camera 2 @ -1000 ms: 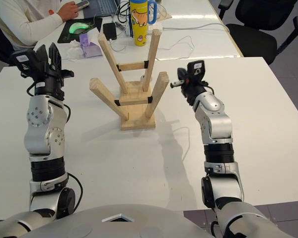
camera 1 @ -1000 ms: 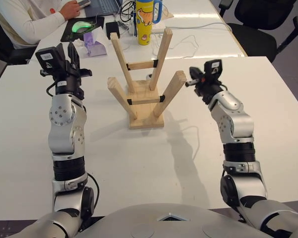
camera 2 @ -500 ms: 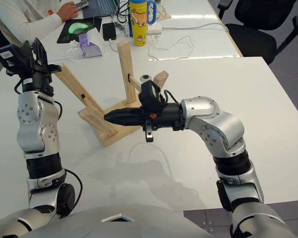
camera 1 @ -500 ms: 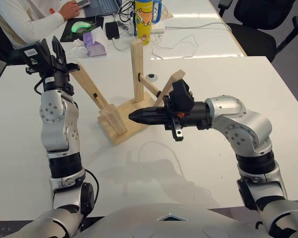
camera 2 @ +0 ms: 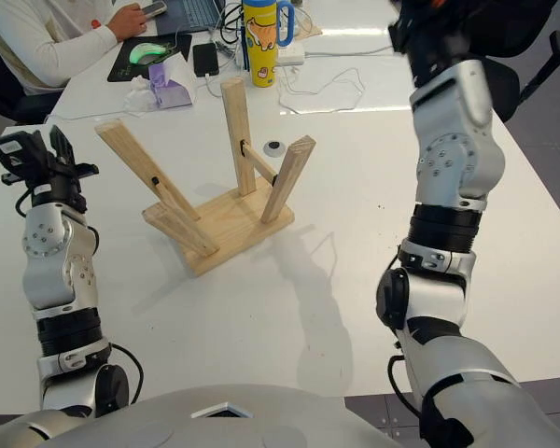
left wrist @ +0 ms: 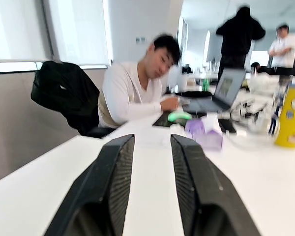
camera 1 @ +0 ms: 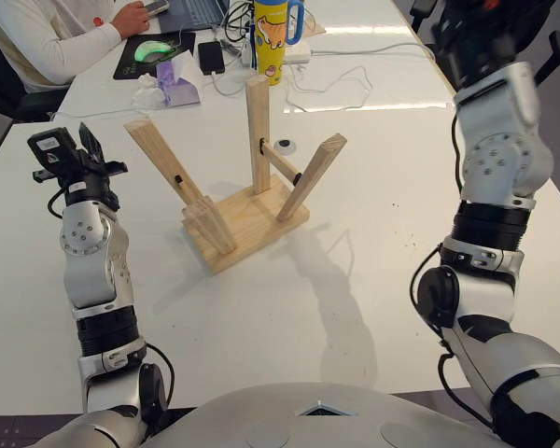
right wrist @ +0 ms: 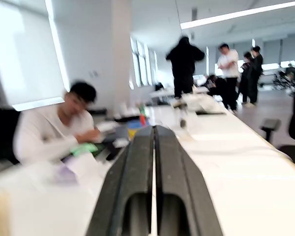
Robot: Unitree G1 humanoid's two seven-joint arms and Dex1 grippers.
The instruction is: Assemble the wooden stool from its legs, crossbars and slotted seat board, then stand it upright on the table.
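The wooden stool (camera 1: 247,224) rests upside down on its seat board in the middle of the white table (camera 1: 373,280). Its legs point up: one leans left (camera 1: 166,166), one stands upright (camera 1: 258,131), one leans right (camera 1: 314,175), with crossbars (camera 1: 280,165) between them. My left gripper (camera 1: 89,149) is held up at the table's left side, well clear of the stool, fingers (left wrist: 117,182) open and empty. My right arm is raised high over the table's right side. My right gripper (right wrist: 154,187) is shut on nothing.
A small round black-and-white object (camera 1: 285,145) lies behind the stool. On the desk beyond are a yellow cup (camera 1: 273,37), a purple box (camera 1: 175,84), cables and a green mouse (camera 1: 151,49), with a person seated there. Bare table lies in front of the stool.
My right arm pushed across at the stool, turning and shifting it, then swung up high on the right. My left arm drew back to the left.
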